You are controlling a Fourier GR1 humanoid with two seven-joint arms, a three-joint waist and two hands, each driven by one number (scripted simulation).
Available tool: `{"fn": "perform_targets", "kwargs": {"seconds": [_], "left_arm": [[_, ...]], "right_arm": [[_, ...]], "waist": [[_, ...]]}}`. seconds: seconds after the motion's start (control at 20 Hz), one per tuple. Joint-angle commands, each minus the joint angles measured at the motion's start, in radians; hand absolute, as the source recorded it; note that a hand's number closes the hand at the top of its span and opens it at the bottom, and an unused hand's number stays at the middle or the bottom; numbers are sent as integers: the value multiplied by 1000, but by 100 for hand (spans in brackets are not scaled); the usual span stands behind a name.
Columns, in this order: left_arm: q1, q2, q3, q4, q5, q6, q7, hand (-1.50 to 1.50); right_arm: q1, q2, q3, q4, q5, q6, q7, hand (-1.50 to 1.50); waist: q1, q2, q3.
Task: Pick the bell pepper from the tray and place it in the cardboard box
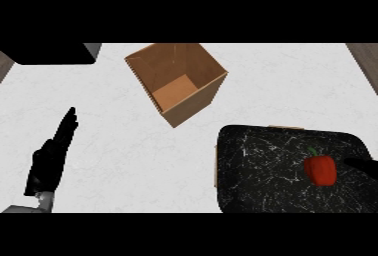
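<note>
We look steeply down on a pale, faintly marbled desk (111, 145). Toward the lower right lies a dark tray (266, 170) with white veining and rounded corners, and on its right half rests the red bell pepper (321, 170), its small green stem pointing up and to the left. The pepper sits on the tray surface, well apart from the cardboard box (177, 82).

That box stands open near the top middle of the view (turned at an angle to the desk edge), and we can see its brown inner walls and floor; nothing lies inside it. A dark block (48, 52) fills the upper left corner.

Our left hand (52, 155) shows at the lower left, fingers straight and pointing up, open and holding nothing, well away from both tray and box.

Of the right hand (362, 164) only a dark tip enters from the right edge, just beside the pepper at its upper right. We cannot tell whether it touches the pepper, and whether this hand is spread or curled is hidden past the frame.
</note>
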Motion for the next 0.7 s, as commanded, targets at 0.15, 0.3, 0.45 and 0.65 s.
{"fn": "perform_targets", "kwargs": {"seconds": [0.15,0.3,0.45,0.65], "left_arm": [[5,-12,-12,-14,-17,5,4,0],[-7,9,2,-21,-8,-25,16,0],[-41,-19,16,39,-15,-28,5,0],[-14,-12,49,38,-16,-63,-26,0]], "right_arm": [[33,-268,86,-68,32,325,256,-150],[35,-291,152,-158,23,415,396,-150],[-13,-272,176,-164,-25,486,487,-150],[-49,-155,285,-231,57,461,648,-150]], "waist": [[17,2,-2],[16,1,-1],[14,4,1],[17,3,2]]}}
